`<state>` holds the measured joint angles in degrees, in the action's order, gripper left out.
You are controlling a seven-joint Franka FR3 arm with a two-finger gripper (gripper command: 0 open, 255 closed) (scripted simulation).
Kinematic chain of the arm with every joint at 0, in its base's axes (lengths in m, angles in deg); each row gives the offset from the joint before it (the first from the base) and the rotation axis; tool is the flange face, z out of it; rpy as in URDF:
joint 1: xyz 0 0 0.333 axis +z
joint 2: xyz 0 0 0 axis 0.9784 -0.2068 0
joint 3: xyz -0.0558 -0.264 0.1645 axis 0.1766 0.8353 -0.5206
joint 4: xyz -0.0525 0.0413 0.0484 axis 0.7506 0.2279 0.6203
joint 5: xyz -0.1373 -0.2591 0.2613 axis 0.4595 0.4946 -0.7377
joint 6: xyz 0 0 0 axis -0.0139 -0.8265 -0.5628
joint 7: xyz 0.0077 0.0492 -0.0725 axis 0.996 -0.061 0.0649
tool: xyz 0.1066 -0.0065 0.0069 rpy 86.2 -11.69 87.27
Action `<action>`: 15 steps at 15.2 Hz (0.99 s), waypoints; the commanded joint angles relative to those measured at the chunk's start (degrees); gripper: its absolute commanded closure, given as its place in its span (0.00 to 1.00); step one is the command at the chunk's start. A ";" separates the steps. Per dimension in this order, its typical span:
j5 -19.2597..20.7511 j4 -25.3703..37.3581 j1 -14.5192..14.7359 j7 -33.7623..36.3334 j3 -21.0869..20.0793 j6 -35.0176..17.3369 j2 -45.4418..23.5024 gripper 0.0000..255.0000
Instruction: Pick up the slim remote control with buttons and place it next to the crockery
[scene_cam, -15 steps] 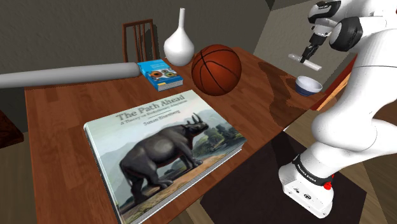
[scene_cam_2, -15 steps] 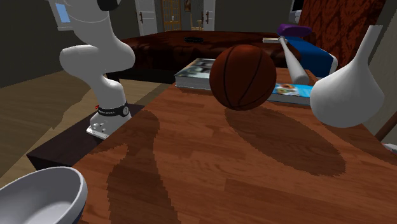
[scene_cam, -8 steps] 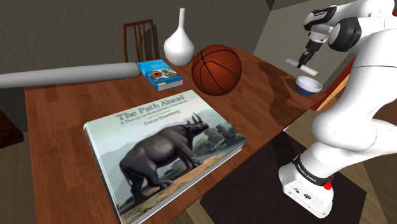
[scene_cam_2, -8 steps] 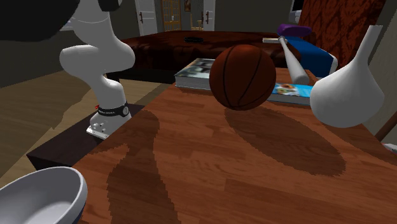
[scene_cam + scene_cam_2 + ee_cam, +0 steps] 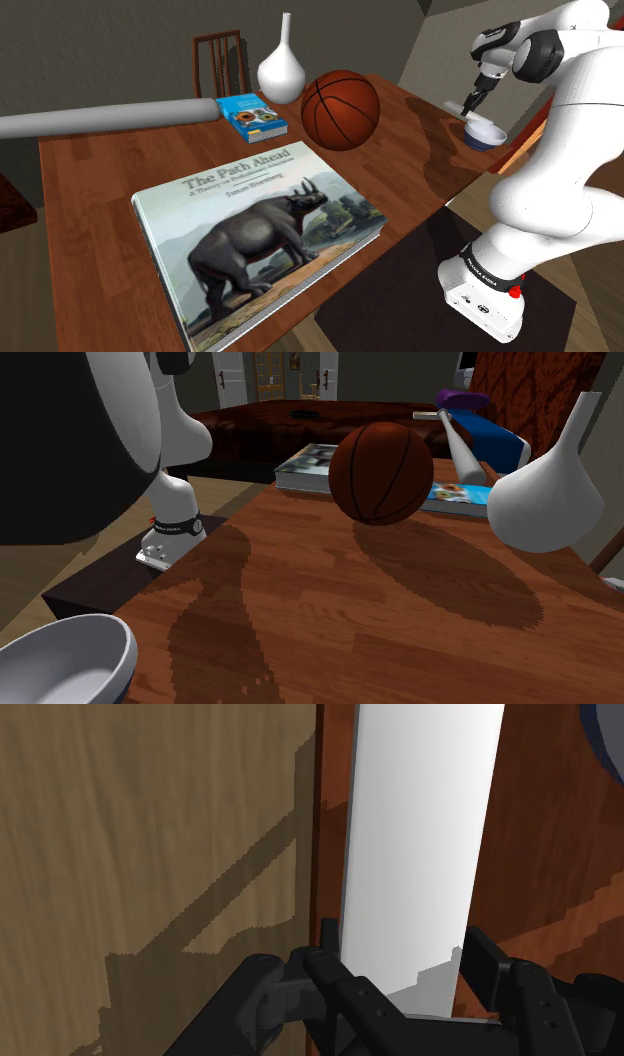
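The slim remote (image 5: 420,844) is drawn as a plain white flat bar with no buttons visible. My black gripper (image 5: 405,979) is shut on its near end, one finger on each long edge. In the shoulder view the gripper (image 5: 472,98) holds the remote (image 5: 466,107) in the air just above the far rim of the white and blue bowl (image 5: 484,134), near the table's right corner. That bowl (image 5: 60,657) sits at the lower left of the second exterior view, under the dark bulk of the arm (image 5: 60,442). A sliver of its rim (image 5: 608,734) appears beyond the remote.
On the wooden table (image 5: 90,180) lie a large rhino book (image 5: 255,235), a small blue book (image 5: 252,114), a basketball (image 5: 341,108), a white vase (image 5: 281,68) and a grey bat (image 5: 100,118). A chair (image 5: 218,50) stands behind. The table edge (image 5: 318,824) runs just beside the remote, floor below.
The gripper has carried the remote toward the shoulder view's left and slightly down, closer to the bowl. The arm's dark bulk now covers the upper left of the second exterior view.
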<state>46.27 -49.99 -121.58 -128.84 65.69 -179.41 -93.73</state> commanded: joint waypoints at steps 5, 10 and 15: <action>-0.51 -2.10 -0.04 -0.32 -0.32 -3.49 -1.40 1.00; -0.51 -2.08 -0.04 -0.33 -0.32 -3.48 -1.41 1.00; -0.51 -2.08 -0.05 -0.33 -0.32 -3.49 -1.42 0.00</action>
<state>45.75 -52.07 -121.62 -129.17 65.37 -182.89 -95.15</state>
